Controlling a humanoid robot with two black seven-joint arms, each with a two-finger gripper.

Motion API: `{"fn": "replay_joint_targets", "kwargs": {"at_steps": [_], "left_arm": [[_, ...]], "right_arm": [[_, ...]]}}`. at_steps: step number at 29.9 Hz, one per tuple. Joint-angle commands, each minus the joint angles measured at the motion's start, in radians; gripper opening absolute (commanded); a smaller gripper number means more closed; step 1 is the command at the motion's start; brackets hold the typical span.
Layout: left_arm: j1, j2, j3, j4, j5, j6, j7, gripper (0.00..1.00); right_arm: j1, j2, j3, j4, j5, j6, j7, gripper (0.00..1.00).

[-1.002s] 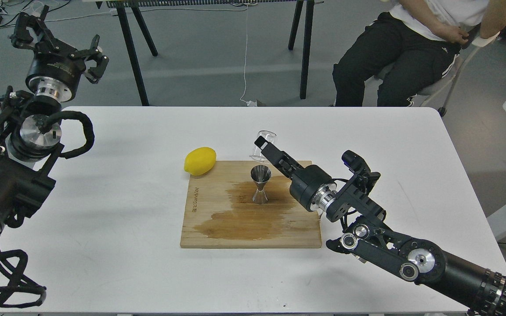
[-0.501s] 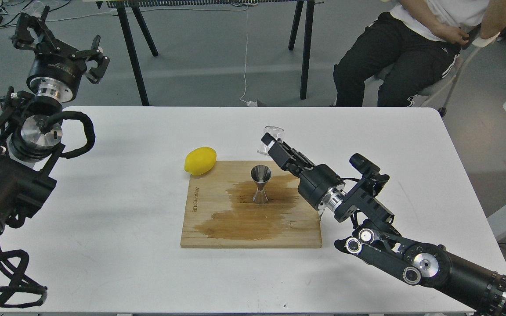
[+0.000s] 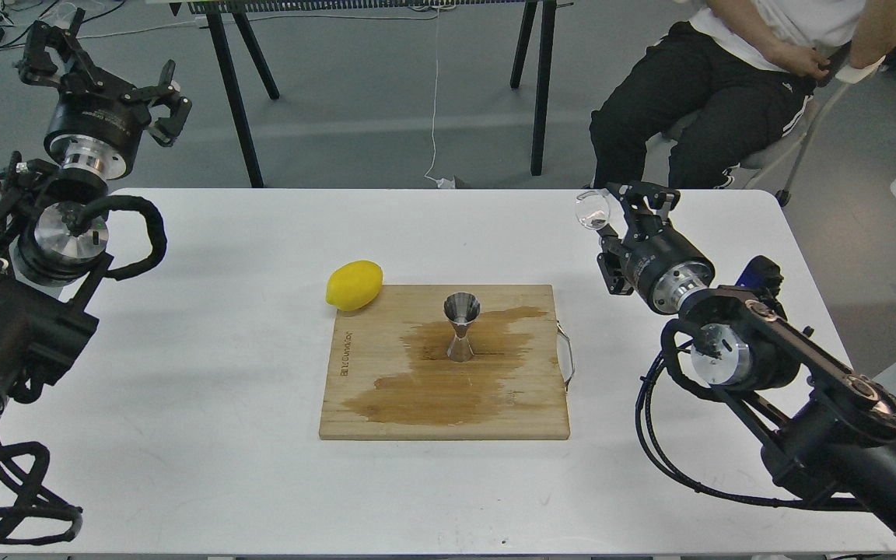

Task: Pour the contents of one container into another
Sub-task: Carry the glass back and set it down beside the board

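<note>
The clear glass cup (image 3: 591,210) is lifted off the table at the back right, held upright, with my right gripper (image 3: 611,211) shut on it. The steel hourglass jigger (image 3: 461,327) stands upright in the middle of the wooden cutting board (image 3: 370,404), well to the left of and below the cup. A dark wet patch spreads over the board around the jigger's foot. My left gripper (image 3: 102,74) hangs open and holds nothing, off the table's far left corner, far from both containers.
A yellow lemon (image 3: 355,285) lies on the table touching the board's far left corner. A metal handle (image 3: 568,356) sticks out of the board's right side. A seated person (image 3: 728,85) is behind the table's far right edge.
My right gripper swung the glass cup away from above the jigger, to the right and back, and the arm folded up toward the table's right side. The left arm stayed put.
</note>
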Motion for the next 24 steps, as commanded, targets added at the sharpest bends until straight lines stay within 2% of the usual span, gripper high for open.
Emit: {"fn": "replay_joint_targets", "kwargs": {"at_steps": [1, 7, 9, 15, 24], "left_arm": [[0.000, -0.003, 0.005, 0.000, 0.000, 0.001, 0.000, 1.00], [0.002, -0.006, 0.000, 0.000, 0.000, 0.001, 0.000, 1.00], [0.002, -0.006, 0.002, 0.000, 0.000, 0.001, 0.000, 1.00], [0.003, -0.008, 0.002, 0.000, 0.000, -0.001, 0.000, 1.00], [0.003, -0.006, 0.006, 0.000, 0.000, -0.001, 0.000, 1.00]], "right_arm": [[-0.050, -0.017, 0.111, -0.062, 0.206, 0.064, -0.031, 0.40], [-0.118, -0.021, 0.276, -0.252, 0.459, 0.251, -0.130, 0.40], [-0.145, -0.021, 0.290, -0.306, 0.538, 0.323, -0.136, 0.40], [-0.187, -0.007, 0.292, -0.434, 0.673, 0.449, -0.139, 0.41], [-0.184, 0.064, 0.293, -0.554, 0.708, 0.483, -0.138, 0.46]]}}
